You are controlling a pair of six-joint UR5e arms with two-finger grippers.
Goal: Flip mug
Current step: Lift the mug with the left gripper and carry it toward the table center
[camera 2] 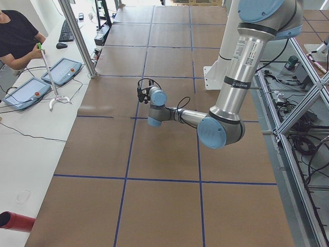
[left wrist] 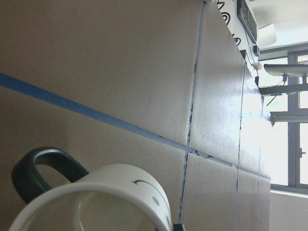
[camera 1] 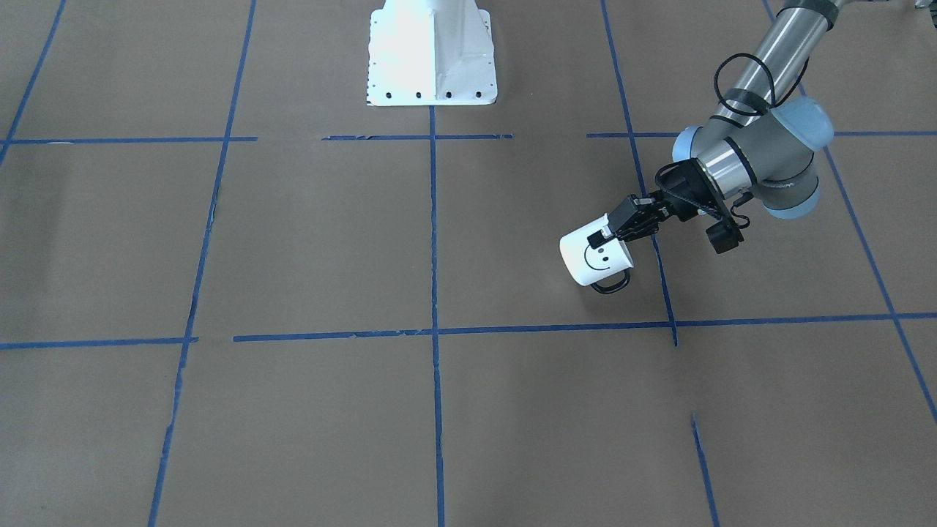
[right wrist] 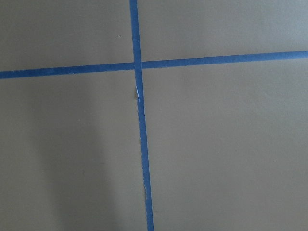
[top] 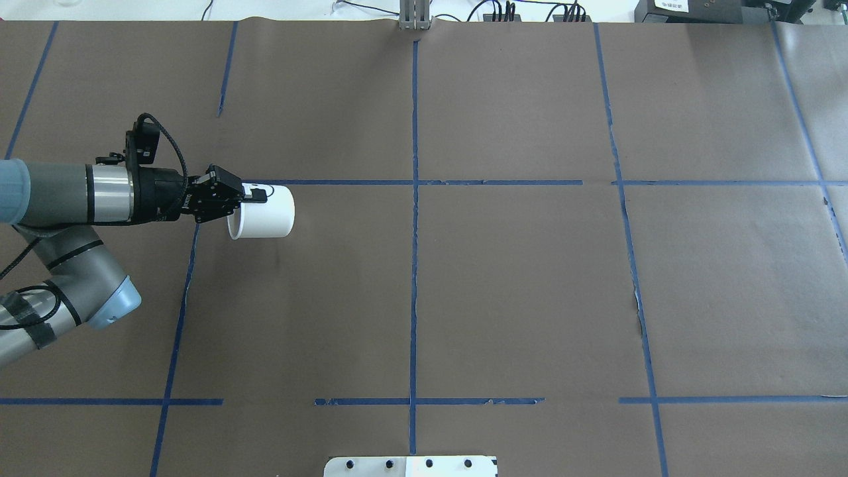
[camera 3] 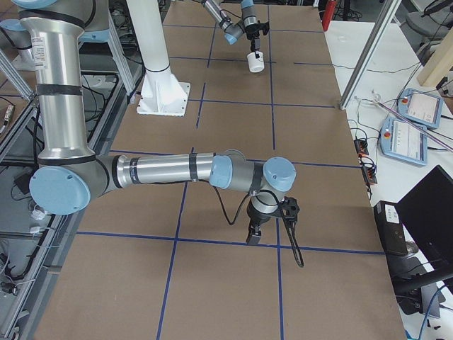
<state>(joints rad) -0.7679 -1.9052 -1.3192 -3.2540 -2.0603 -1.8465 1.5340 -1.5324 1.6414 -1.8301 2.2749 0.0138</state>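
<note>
The white mug [camera 1: 594,258] with a black smiley face and a black loop handle [camera 1: 611,284] is tipped on its side, with its mouth toward the arm. My left gripper [camera 1: 607,236] is shut on the mug's rim, with one finger over the outer wall. The overhead view shows the same grip: the gripper [top: 250,197] on the mug [top: 265,213]. The left wrist view shows the mug's pale interior [left wrist: 96,204] and handle [left wrist: 41,168] up close. My right gripper [camera 3: 253,235] points down over the table in the exterior right view only; I cannot tell if it is open or shut.
The table is covered in brown paper with a blue tape grid [top: 415,199]. The white robot base [camera 1: 432,55] stands at the table's near edge. Operator tablets [camera 3: 410,124] lie on a side table.
</note>
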